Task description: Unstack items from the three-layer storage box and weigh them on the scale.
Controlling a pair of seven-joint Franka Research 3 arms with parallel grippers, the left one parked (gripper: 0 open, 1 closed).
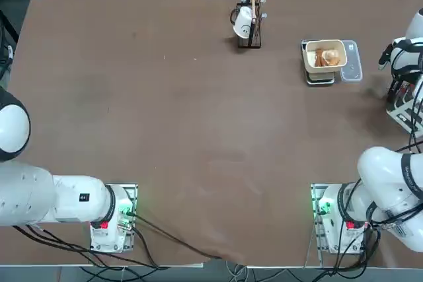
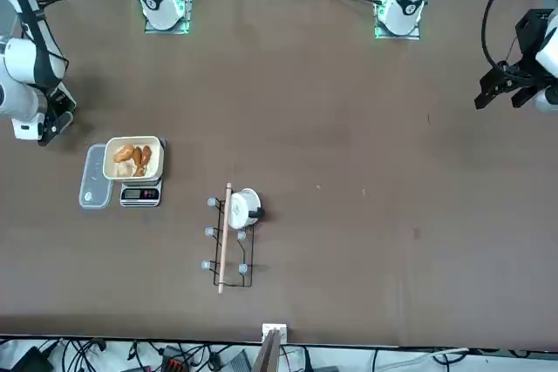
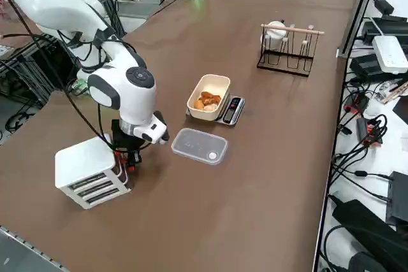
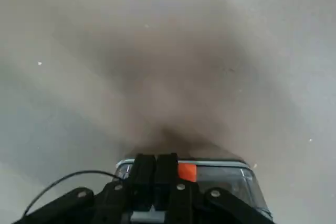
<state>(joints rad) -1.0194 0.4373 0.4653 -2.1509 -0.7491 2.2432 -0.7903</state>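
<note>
- The right gripper (image 3: 131,157) is hanging low over the worktop (image 3: 210,221), its jaws pressed together and holding nothing, just beside the upper front corner of the three-layer storage box (image 3: 89,173).
- The wrist view alone is showing the two dark fingers (image 4: 144,179) meeting flat against each other, with a small orange patch and a clear-edged piece right behind them; what that piece belongs to cannot be told.
- The side view alone is showing the box whole: one white tiered frame with three drawers stacked down its front. In the overhead view only a corner of it is peeking in at the right edge, under the arm.
- A little beyond the jaws, one clear rectangular lid (image 3: 199,145) is lying flat on the worktop.
- Past the lid, one scale (image 3: 230,110) is carrying one cream bowl (image 3: 208,97); the items (image 2: 133,158) are sitting inside, reddish-brown and pale lumps bunched so close that a count of about four or five is the best that can be given.
- The scale's display is pale grey in the front view, but its digits cannot be read.
- Farthest from the jaws, one black wire rack (image 3: 288,52) is standing with one white cup (image 3: 275,30) hung at its end and a wooden bar along its top.
</note>
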